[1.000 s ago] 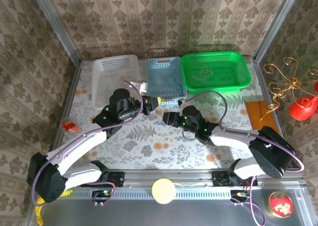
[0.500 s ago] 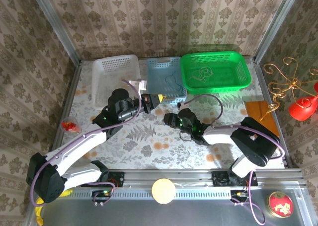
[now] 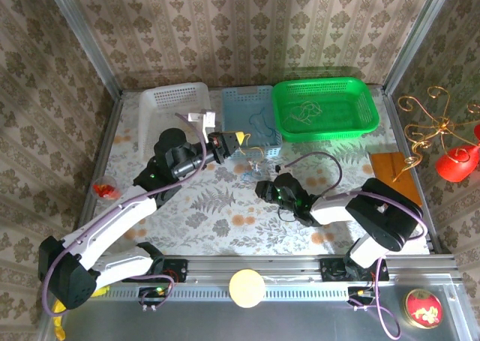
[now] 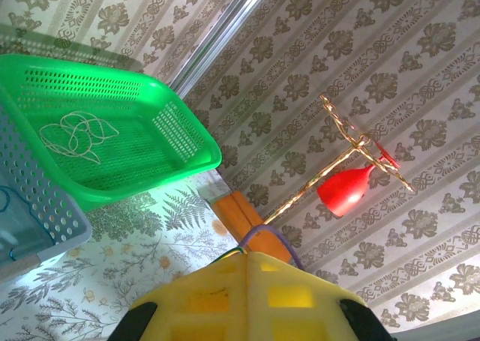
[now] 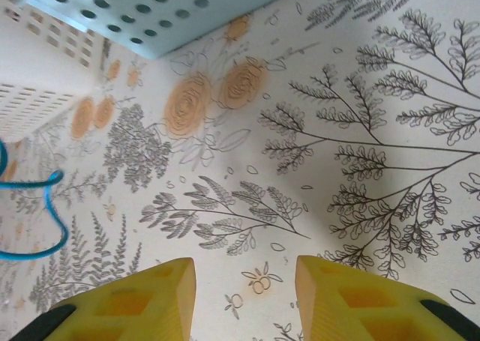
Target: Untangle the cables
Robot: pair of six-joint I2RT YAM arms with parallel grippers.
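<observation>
1. Top view: your left claw [image 3: 241, 139] is pinched shut at 12 o'clock, before the blue basket [image 3: 247, 94]. A pale cable [image 3: 304, 114] lies in the green basket [image 3: 367, 105] at 1 o'clock.
2. Left wrist: the pale cable [image 4: 75, 135] sits at 9 o'clock.
3. Right wrist: your right claw [image 5: 244, 288] stands parted over the counter [image 5: 337, 131]. A blue cable [image 5: 34, 221] curls at 9 o'clock.

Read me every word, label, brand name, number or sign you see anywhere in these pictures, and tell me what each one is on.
No text can be read in any view.
Round red disc with a gold mark, near right corner: too small to tell whether it is lettering or an emblem.
Green plastic basket, pale blue plastic basket, white plastic basket: no labels visible.
</observation>
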